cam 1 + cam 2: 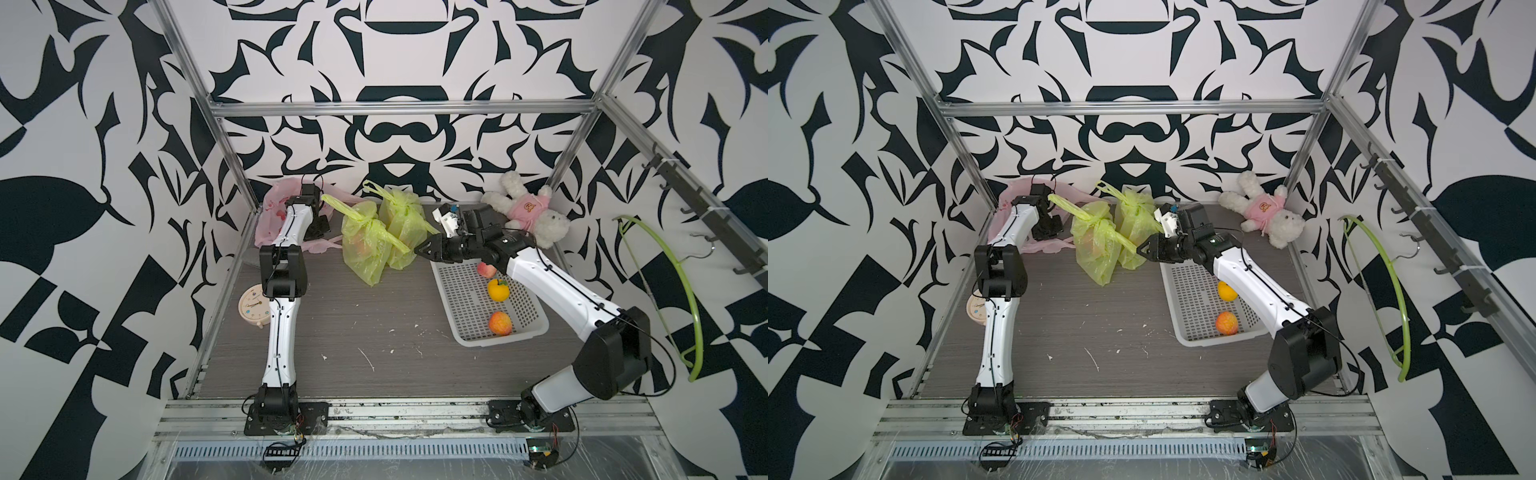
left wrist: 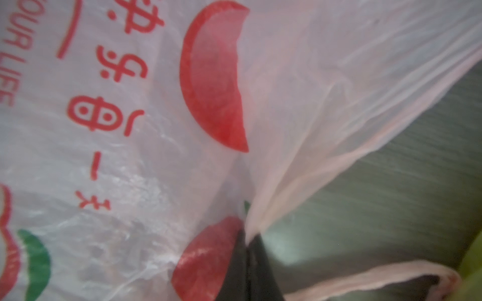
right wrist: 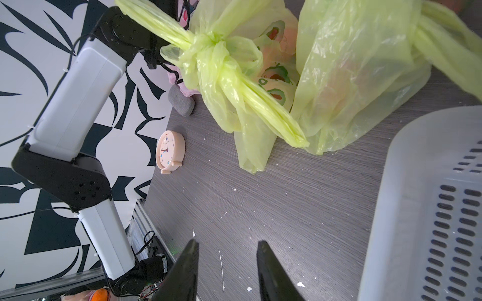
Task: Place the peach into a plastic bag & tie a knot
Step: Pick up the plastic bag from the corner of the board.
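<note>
A pink plastic bag [image 1: 269,208] with red print lies crumpled at the back left corner. My left gripper [image 2: 246,241] is shut on a fold of its thin film [image 2: 300,161]; in a top view the gripper [image 1: 319,226] sits low beside the bag. A peach [image 1: 500,323] lies in the near end of the white basket [image 1: 461,307], and another peach [image 1: 485,270] shows partly under my right arm. My right gripper [image 1: 419,250] hovers open at the basket's far left corner, close to the green bags, with nothing between its fingers [image 3: 191,250].
Two knotted green bags [image 1: 365,249] [image 1: 402,226] with fruit inside stand at the back middle. An orange fruit [image 1: 498,289] lies in the basket. A pink clock [image 1: 253,307] sits at the left edge, a plush bunny [image 1: 528,210] at the back right, and a grey stone [image 3: 181,102] near the pink bag.
</note>
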`<state>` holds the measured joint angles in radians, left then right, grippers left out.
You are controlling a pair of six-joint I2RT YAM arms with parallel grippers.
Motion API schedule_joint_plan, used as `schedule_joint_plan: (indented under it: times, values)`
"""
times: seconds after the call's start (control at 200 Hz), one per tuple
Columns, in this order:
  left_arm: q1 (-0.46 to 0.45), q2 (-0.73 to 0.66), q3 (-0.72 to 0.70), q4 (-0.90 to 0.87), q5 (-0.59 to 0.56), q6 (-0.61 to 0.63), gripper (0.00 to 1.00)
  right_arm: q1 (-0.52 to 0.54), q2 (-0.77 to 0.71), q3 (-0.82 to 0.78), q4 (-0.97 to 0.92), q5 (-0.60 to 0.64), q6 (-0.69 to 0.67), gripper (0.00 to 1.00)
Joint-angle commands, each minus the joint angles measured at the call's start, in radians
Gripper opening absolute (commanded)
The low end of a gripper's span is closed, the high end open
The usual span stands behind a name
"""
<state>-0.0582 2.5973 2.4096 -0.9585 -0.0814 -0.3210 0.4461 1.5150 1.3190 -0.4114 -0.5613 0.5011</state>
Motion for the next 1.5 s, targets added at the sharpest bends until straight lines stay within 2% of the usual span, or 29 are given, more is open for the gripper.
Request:
schedule_joint_plan:
  times: [0.0, 0.21, 0.465, 0.765, 0.975, 1.195, 1.3, 1.495]
  values:
    - [0.01, -0.075, -0.064, -0.035, 0.06, -0.01, 0.0, -0.002, -0.061, -0.02, -0.02, -0.012, -0.014, 0.38]
    - [0.042, -0.299, -0.122, 0.021, 0.096, -0.027, 0.0, -0.001, -0.097, -0.055, -0.042, -0.017, -0.021, 0.38]
    - [0.064, -0.533, -0.165, -0.012, 0.125, -0.025, 0.0, 0.0, -0.105, -0.067, -0.016, -0.065, 0.013, 0.37]
    - [0.064, -0.935, -0.424, 0.059, 0.198, -0.073, 0.0, 0.011, -0.093, -0.033, 0.014, -0.118, 0.062, 0.42]
    - [0.064, -1.211, -0.578, 0.073, 0.261, -0.121, 0.0, 0.026, -0.077, -0.038, 0.094, -0.137, 0.152, 0.47]
    - [0.063, -1.417, -0.722, 0.13, 0.424, -0.246, 0.0, 0.05, -0.05, -0.033, 0.266, -0.177, 0.302, 0.57]
    - [0.025, -1.499, -0.861, 0.229, 0.457, -0.324, 0.0, 0.085, -0.033, -0.004, 0.295, -0.152, 0.327, 0.6]
    - [-0.123, -1.582, -1.079, 0.394, 0.436, -0.437, 0.0, 0.153, 0.038, 0.012, 0.385, -0.134, 0.394, 0.62]
